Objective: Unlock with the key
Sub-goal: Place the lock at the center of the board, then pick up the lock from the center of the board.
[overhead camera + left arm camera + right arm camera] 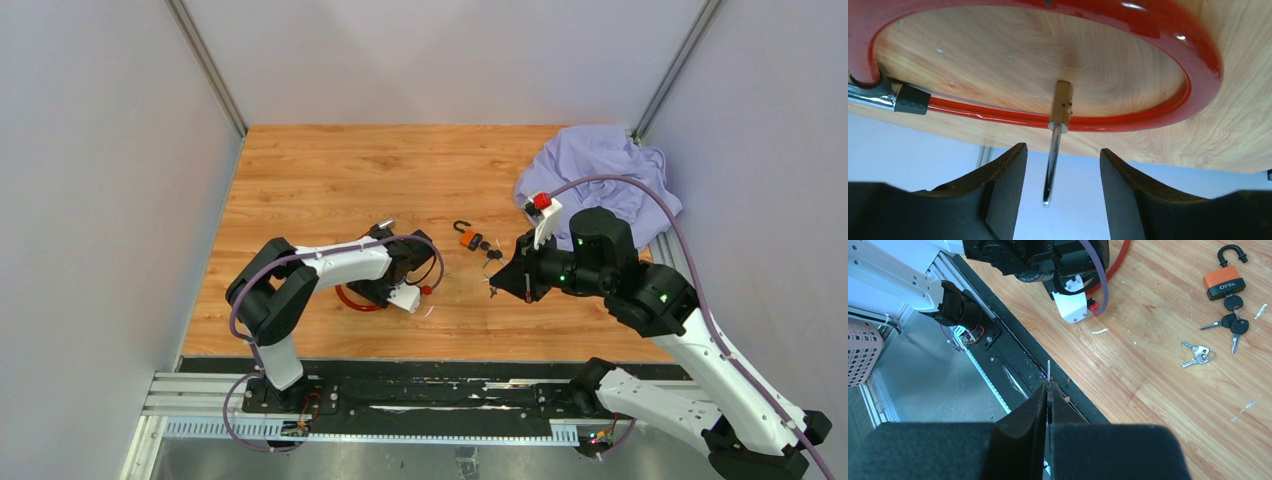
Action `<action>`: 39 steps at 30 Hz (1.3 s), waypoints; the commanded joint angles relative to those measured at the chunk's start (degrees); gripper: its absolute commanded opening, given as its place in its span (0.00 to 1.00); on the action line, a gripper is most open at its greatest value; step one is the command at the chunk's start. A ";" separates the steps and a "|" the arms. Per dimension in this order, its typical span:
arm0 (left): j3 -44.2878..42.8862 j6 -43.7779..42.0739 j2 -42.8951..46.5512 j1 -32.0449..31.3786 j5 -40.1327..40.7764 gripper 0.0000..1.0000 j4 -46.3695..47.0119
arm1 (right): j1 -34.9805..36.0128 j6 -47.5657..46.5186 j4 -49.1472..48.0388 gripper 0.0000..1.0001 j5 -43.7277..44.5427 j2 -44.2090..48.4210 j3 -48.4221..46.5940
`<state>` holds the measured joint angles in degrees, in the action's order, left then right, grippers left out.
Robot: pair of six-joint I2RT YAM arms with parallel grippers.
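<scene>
A red cable lock (1128,120) lies looped on the wooden table (300,180), with a brass piece (1063,100) and a chrome pin (1050,170) rising from it. My left gripper (1063,150) hangs open over it, the pin standing free between the fingers without touching them. In the top view the left gripper (368,290) sits on the red cable (350,302). My right gripper (1048,386) is shut on a thin key (1048,369) whose blade tip sticks out past the fingertips. It hovers near the table's front edge, right of centre (497,287).
An orange padlock (1224,282) with black-headed keys (1233,315) in it lies mid-table, a small silver key pair (1198,354) beside it. A lavender cloth (600,170) is bunched at the back right. The black rail (400,395) runs along the near edge.
</scene>
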<state>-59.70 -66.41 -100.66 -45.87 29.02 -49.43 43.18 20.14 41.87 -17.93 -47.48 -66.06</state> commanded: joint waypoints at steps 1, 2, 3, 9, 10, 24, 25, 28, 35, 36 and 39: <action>-2.16 2.16 -1.20 -0.45 -3.34 0.58 -0.61 | -0.64 -0.61 0.15 0.00 -0.19 0.77 0.02; -2.29 2.55 -1.81 -0.50 -3.64 0.57 -0.55 | -0.66 -0.57 0.19 0.01 -0.17 0.74 0.00; -2.41 2.98 -2.10 -0.46 -3.88 0.56 -0.55 | -0.64 -0.58 0.28 0.01 -0.22 0.78 -0.02; -2.15 4.52 -3.92 -0.45 -4.84 0.51 0.22 | -0.68 -0.66 0.42 0.01 -0.19 1.01 -0.17; -1.97 4.54 -4.05 -0.45 -4.73 0.51 0.62 | -0.64 -0.63 0.42 0.00 -0.17 1.07 -0.17; 0.18 4.44 -6.29 -0.45 -2.54 0.31 5.27 | -0.69 -0.45 0.43 0.00 -0.61 1.51 0.30; 0.32 4.38 -6.43 -0.45 -2.29 0.30 5.42 | -0.65 -0.43 0.44 0.01 -0.61 1.52 0.32; 0.70 4.21 -6.32 -0.45 -1.88 0.23 6.04 | -0.72 -0.37 0.41 0.01 -0.71 1.44 0.33; -1.75 5.84 -4.12 0.74 -4.66 0.00 2.56 | -0.70 -1.04 0.41 0.01 -0.96 0.66 0.50; -2.99 6.38 -3.25 1.61 -6.36 0.00 1.36 | -0.67 -1.17 0.41 0.01 -1.01 0.58 0.46; -8.29 7.82 -0.04 5.52 -13.94 0.00 -3.07 | -0.70 -1.73 0.51 0.00 -1.21 -0.01 -0.08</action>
<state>-61.43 -60.97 -106.10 -44.42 23.53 -46.96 43.18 19.77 41.89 -18.02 -47.11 -66.06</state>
